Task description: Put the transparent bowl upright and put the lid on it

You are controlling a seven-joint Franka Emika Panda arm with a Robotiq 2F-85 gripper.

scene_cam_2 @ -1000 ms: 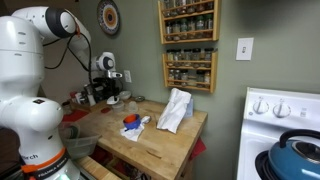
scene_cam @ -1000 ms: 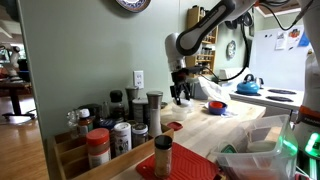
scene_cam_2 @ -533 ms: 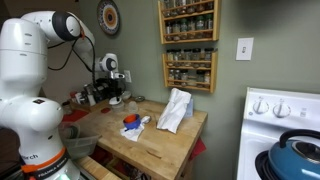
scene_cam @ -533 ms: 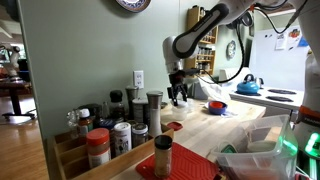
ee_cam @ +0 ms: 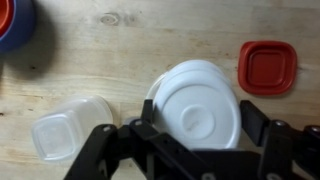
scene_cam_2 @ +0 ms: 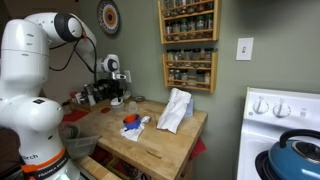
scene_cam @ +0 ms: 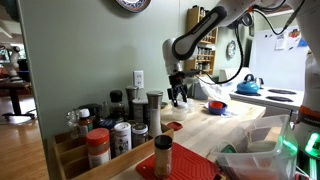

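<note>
In the wrist view my gripper (ee_cam: 197,118) stands around the lid (ee_cam: 200,105), a flat round white disc with a low rim. One finger presses on each side of the lid, so the gripper is shut on it. Left of the lid the transparent bowl (ee_cam: 65,135) rests on the wooden table (ee_cam: 120,60), clear of my fingers; I cannot tell which way up it is. In both exterior views the gripper (scene_cam: 180,95) (scene_cam_2: 113,97) hangs just above the far end of the table; lid and bowl can be made out there.
A red square lid (ee_cam: 268,67) lies right of the gripper and a blue thing (ee_cam: 15,25) at the top left corner. A white cloth (scene_cam_2: 175,110), a blue-and-red item (scene_cam_2: 130,122), spice jars (scene_cam: 110,130) and a blue kettle (scene_cam: 248,86) stand around.
The arm has shifted a little sideways over the table's far end during the last second. The jaws have kept the same width.
</note>
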